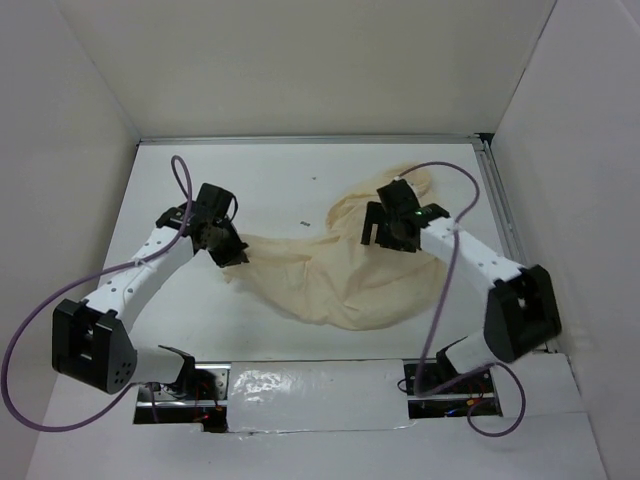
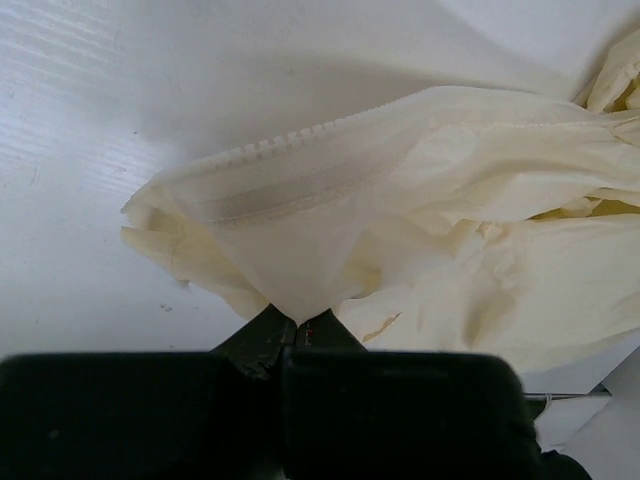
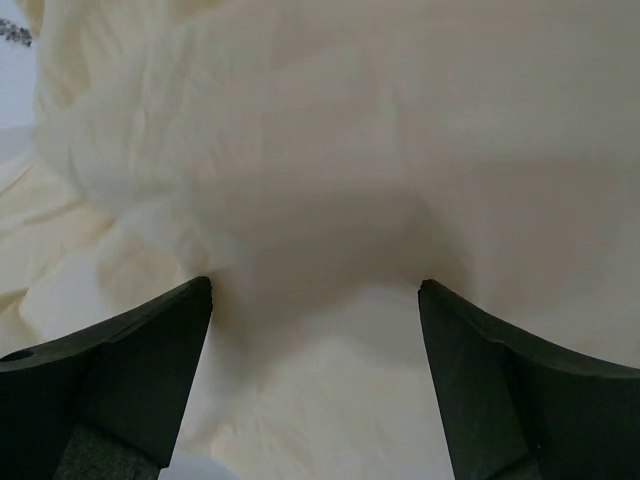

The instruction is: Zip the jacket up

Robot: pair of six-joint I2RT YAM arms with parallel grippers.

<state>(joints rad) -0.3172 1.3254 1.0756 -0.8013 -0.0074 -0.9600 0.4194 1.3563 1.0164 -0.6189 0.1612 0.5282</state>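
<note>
The jacket (image 1: 330, 285) lies crumpled across the middle of the worktop (image 1: 270, 180). It looks like thin, limp cloth that I'd expect to weigh next to nothing and to bunch and slide, so it is best held taut by the firmer edge along the zipper teeth (image 2: 290, 140). The left gripper (image 2: 295, 322) is pinched closed on a fold by that edge at the garment's left end, while the right gripper (image 3: 315, 290) hangs over the far bunched part, fingers spread wide with nothing between them. The heaped folds hide the rest of the zipper and look like the main obstacle; only a small dark speck (image 1: 307, 222) lies nearby.
</note>
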